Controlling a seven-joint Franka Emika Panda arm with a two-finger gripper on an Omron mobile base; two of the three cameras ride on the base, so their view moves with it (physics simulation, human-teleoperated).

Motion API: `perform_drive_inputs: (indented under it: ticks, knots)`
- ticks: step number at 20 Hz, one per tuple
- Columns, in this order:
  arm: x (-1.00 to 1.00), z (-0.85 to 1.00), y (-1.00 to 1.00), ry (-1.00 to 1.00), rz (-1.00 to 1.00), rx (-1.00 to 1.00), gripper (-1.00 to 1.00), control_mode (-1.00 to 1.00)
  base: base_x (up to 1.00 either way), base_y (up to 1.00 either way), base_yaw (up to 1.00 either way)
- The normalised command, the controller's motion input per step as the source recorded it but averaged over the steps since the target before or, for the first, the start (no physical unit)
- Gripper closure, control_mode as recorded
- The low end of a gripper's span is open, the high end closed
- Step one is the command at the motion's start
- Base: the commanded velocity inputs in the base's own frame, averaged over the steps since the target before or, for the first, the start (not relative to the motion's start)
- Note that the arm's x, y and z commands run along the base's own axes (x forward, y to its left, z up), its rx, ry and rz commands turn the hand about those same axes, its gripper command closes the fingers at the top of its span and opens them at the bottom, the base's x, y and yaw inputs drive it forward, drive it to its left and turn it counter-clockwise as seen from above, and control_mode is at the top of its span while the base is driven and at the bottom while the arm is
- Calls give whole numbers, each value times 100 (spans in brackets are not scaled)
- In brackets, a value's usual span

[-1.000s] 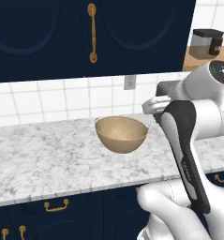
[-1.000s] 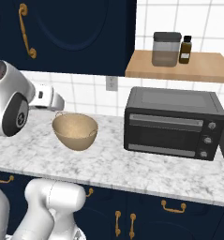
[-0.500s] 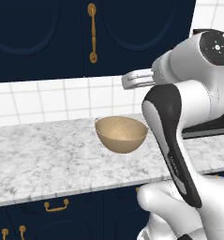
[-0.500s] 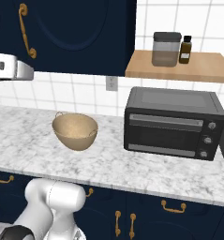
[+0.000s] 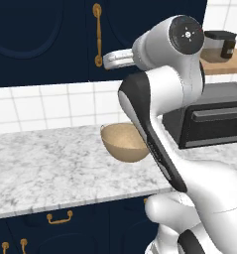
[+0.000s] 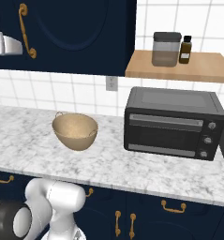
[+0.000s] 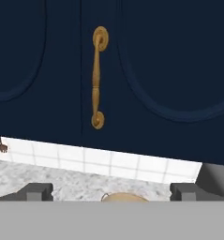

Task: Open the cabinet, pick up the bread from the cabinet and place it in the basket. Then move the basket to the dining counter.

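Note:
The cabinet (image 7: 146,56) is a dark navy wall unit, and both arched doors are shut. Its long brass handle (image 7: 97,77) hangs straight ahead of my gripper (image 7: 111,192), a short way off. My fingertips (image 7: 36,191) stand wide apart with nothing between them, so the gripper is open. The tan woven basket (image 6: 75,131) sits empty on the marble counter below the cabinet (image 5: 45,34), left of the toaster oven. In the left base view my hand (image 5: 117,58) is raised level with the lower end of the handle (image 5: 97,34). The bread is hidden. The dining counter is out of view.
A black toaster oven (image 6: 172,123) stands on the marble counter (image 6: 132,164) to the right of the basket. Above it a wooden shelf (image 6: 197,68) carries a jar (image 6: 166,48) and a dark bottle (image 6: 184,49). Low navy cabinets with brass pulls (image 6: 172,206) lie under the counter.
The arm has lifted the hand from basket height up to the wall cabinet's handle. The gripper stayed open. The basket has not moved.

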Motion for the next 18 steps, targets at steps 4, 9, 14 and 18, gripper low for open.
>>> perform_drive_inputs:
  ticks: [4,9,14,18]
  knots:
    - [75,6,12,2,-2,-6,-100,-100,0,0,0]
    - [68,0,29,-2,-2,-5,-100,-100,0,0,0]
    - [65,0,17,0,-5,-3,-100,-100,0,0,0]
    - [63,0,0,0,-2,0,-100,-100,0,0,0]
